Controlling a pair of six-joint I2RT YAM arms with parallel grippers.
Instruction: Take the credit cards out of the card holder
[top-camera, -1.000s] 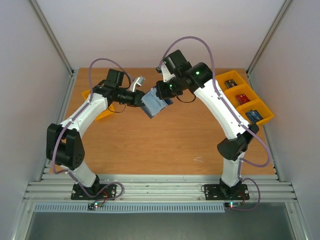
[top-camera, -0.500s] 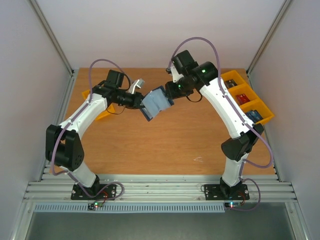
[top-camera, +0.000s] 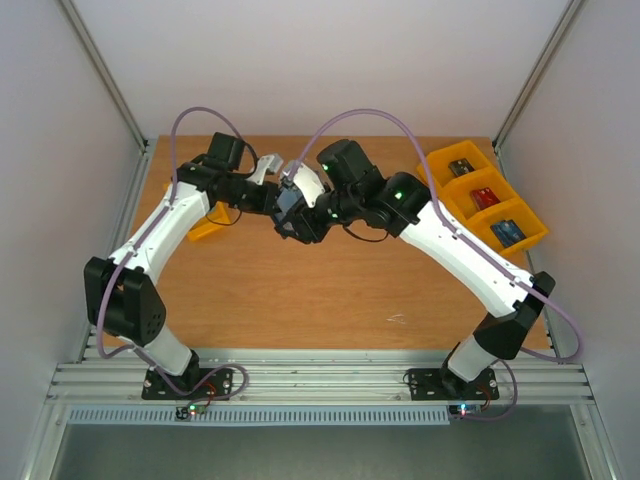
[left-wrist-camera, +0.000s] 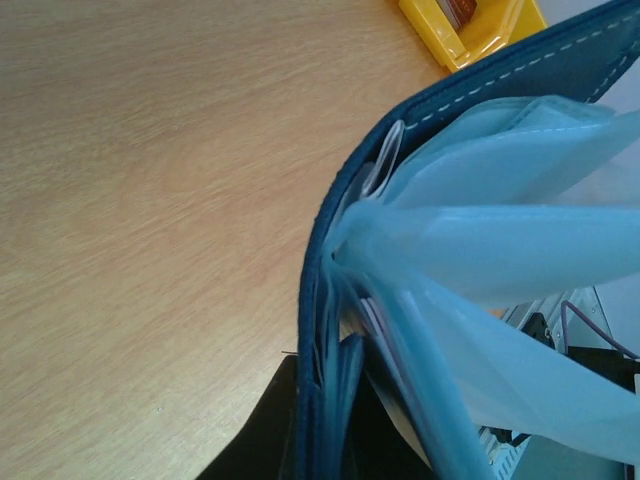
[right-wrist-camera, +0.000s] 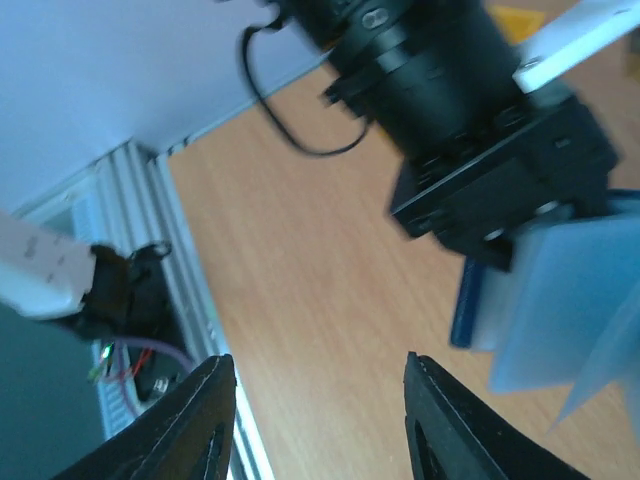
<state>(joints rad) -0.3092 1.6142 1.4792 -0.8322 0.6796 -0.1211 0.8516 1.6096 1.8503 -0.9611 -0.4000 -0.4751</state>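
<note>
Card holder (left-wrist-camera: 315, 300) hangs open above the counter (top-camera: 330, 290), its dark blue edge clamped in the left hand (top-camera: 278, 203). Pale see-through pockets (left-wrist-camera: 520, 230) fan out. The right hand (right-wrist-camera: 318, 365) is just beside it, fingers apart, with nothing between them. From above, both arms hide most of it. Any cards inside are hard to make out.

Both arms arched inward, wrists close together above surface. Left gripper (top-camera: 272, 200) fingers clamped on card holder (left-wrist-camera: 470, 90); right gripper (right-wrist-camera: 315, 385) fingers parted.
</note>
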